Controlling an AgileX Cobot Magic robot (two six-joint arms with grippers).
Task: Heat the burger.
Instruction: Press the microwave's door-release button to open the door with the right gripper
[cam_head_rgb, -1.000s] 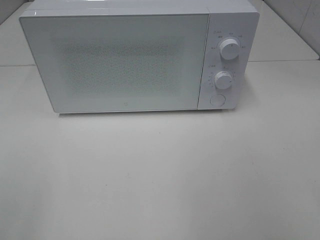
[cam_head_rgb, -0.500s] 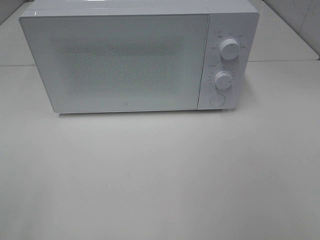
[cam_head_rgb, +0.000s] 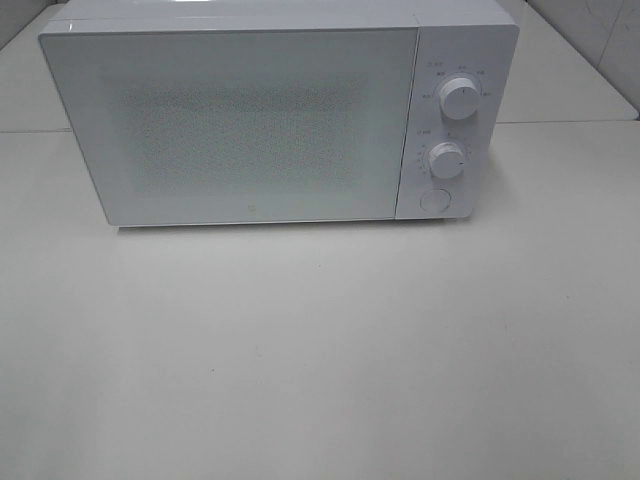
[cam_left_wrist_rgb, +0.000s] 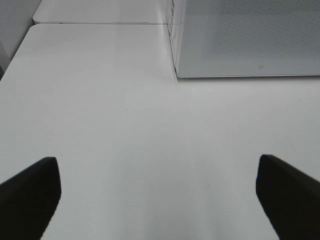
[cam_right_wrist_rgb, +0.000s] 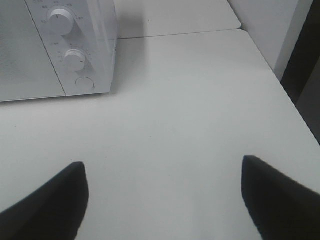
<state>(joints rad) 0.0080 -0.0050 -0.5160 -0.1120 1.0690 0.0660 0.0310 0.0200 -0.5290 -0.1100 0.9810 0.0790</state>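
Inspector: Spread wide and empty: left fingers (cam_left_wrist_rgb: 30, 195), right fingers (cam_right_wrist_rgb: 45, 205), over the plain white bench (cam_head_rgb: 320, 350).
Clerk: The burger?
Inspector: Not visible. The boxy white microwave oven (cam_head_rgb: 250, 120) is shut. Likely next: press its round white button (cam_head_rgb: 434, 200) squarely.

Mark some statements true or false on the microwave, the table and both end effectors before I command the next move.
1. The microwave door is shut. True.
2. A burger sits on the table in front of it. False: no burger shows in any view.
3. Two knobs stand above a round button. True.
4. The left end effector is open and empty. True.
5. The right end effector grips a knob. False: the right end effector is open above the table, apart from the microwave.
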